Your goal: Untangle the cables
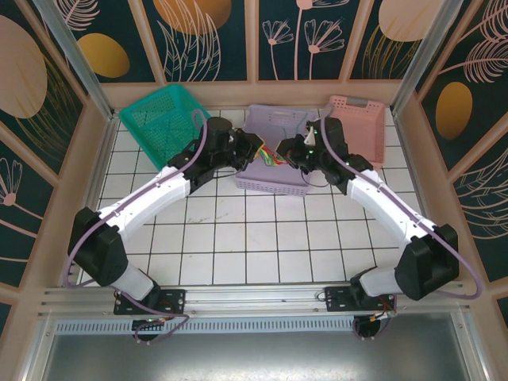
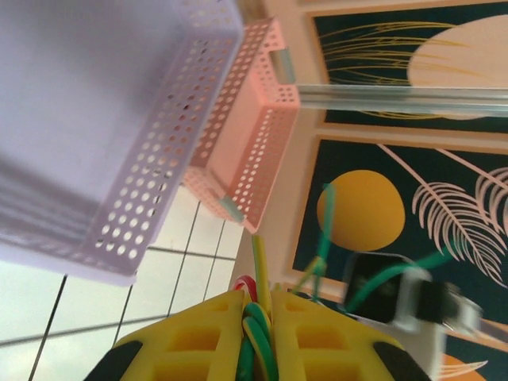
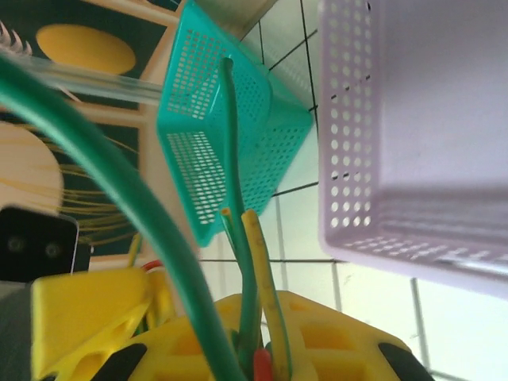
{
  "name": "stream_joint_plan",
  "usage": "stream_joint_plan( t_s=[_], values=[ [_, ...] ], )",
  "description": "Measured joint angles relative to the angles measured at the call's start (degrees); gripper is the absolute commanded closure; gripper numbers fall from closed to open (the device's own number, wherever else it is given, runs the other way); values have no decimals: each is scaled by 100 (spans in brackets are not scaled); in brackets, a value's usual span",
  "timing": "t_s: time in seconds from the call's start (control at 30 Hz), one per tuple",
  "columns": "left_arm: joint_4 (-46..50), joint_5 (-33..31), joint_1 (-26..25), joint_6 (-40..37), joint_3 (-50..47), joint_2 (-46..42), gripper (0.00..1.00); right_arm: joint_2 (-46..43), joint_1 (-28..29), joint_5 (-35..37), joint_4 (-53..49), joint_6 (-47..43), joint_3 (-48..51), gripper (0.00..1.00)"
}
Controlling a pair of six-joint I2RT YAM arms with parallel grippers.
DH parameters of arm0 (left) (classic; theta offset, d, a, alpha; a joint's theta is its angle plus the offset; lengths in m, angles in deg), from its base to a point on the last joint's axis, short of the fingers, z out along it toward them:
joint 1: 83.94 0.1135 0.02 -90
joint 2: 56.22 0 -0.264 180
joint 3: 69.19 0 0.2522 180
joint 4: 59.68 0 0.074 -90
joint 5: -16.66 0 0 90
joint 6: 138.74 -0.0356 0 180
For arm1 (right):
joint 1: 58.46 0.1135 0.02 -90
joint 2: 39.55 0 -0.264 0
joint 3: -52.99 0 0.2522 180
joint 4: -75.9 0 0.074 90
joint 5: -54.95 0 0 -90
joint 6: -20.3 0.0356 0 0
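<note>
White square tiles cover the table, and dark wall panels with painted leaves and golden ovals stand around it. At the far left, near the back wall, a teal basket sits at an angle. Beside it the left gripper reaches over the left end of the purple basket, which stands in the middle at the back. In the left wrist view its yellow fingers are pressed together on the cables. Green and yellow strands pass between the fingers, and a little red shows just beyond them. From above, the cables make a short colourful bundle between the two grippers, over the purple basket. The right gripper faces the left one from the other side. In the right wrist view its yellow fingers are closed around green, yellow and red strands, and one thick green strand curves away to the upper left. At the far right a pink basket stands by the back wall.
</note>
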Motion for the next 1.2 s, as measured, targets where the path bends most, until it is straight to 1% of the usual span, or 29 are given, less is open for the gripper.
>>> stream_joint_plan(
  t_s=[0.1,0.17,0.23,0.27,0.33,0.37,0.4,0.47,0.5,0.57,0.6,0.63,0.67,0.7,0.73,0.8,0.87,0.9,0.93,1.0,1.1,1.17,1.2],
  values=[
    [-625,-122,-140,-295,-527,-319,100,-111,-299,-1012,520,1202,562,100],
    [-1005,-125,-221,-496,-1008,-586,100,-208,-343,-1687,1287,2194,1233,100],
    [-1062,-39,-280,-664,-1276,-706,100,-251,-323,-2133,2103,3165,1902,100],
    [-1054,31,-299,-734,-1314,-706,100,-254,-319,-2284,2341,3565,2122,100],
    [-1036,122,-310,-796,-1338,-697,100,-249,-341,-2439,2363,3829,2162,100],
    [-1045,136,-306,-813,-1309,-697,100,-240,-376,-2481,2194,3731,2011,100],
    [-1010,127,-297,-826,-1231,-697,100,-210,-433,-2498,1926,3486,1790,95],
    [-813,94,-260,-894,-850,-608,100,-52,-588,-2468,1126,2616,1025,88],
    [-756,68,-234,-933,-632,-540,100,35,-654,-2367,706,2024,555,82],
    [-616,26,-144,-1043,-177,-426,100,103,-748,-2000,31,942,-275,71],
    [-470,39,-63,-1086,-22,-420,100,63,-850,-1617,-286,310,-658,63],
    [-339,55,11,-1132,111,-426,100,2,-964,-1294,-474,-120,-881,56],
    [-216,63,57,-1163,227,-424,100,-92,-1067,-911,-647,-568,-1029,51],
    [-61,74,109,-1207,367,-420,100,-229,-1174,-520,-796,-1056,-1108,43],
    [120,76,138,-1244,492,-411,100,-400,-1246,-136,-887,-1475,-1119,40],
    [422,96,140,-1314,713,-369,100,-761,-1266,437,-940,-2199,-1029,38],
    [713,142,138,-1388,960,-262,100,-1305,-1167,890,-629,-3053,-649,33],
    [901,186,133,-1438,1128,-168,100,-1609,-1054,1099,-404,-3521,-387,29],
    [1108,208,133,-1502,1331,-44,100,-1939,-846,1290,-142,-4015,-72,22],
    [1443,227,133,-1626,1705,210,100,-2415,-249,1624,369,-5099,455,13],
    [1996,269,133,-1821,2194,568,100,-2645,988,2188,973,-7012,970,9],
    [2343,315,133,-1947,2448,758,100,-2485,1604,2575,1237,-8234,1093,8],
    [2470,332,133,-1998,2535,822,100,-2356,1777,2728,1335,-8695,1119,8]
  ],
)
